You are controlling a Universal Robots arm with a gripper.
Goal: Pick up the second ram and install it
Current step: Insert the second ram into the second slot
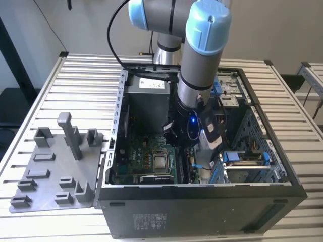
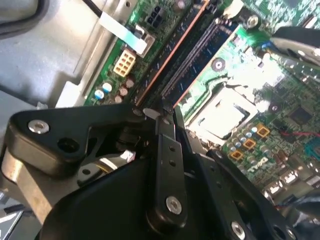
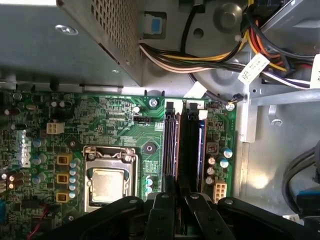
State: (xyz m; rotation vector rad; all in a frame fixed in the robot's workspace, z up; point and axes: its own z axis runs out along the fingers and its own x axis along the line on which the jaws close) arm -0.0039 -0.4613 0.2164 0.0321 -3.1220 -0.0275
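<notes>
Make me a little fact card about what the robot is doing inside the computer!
place: open computer case on a slatted table
arm: reaching down into the case
pincer: over the memory slots, beside the processor socket
second ram: dark stick standing in a slot, pincer at its end
grip: cannot tell if closed
grey tray: outside the case, at the exterior view's left

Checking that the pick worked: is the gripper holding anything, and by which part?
It cannot be told. The gripper hangs right over the memory slots on the motherboard, but whether it grips anything is hidden.
</notes>
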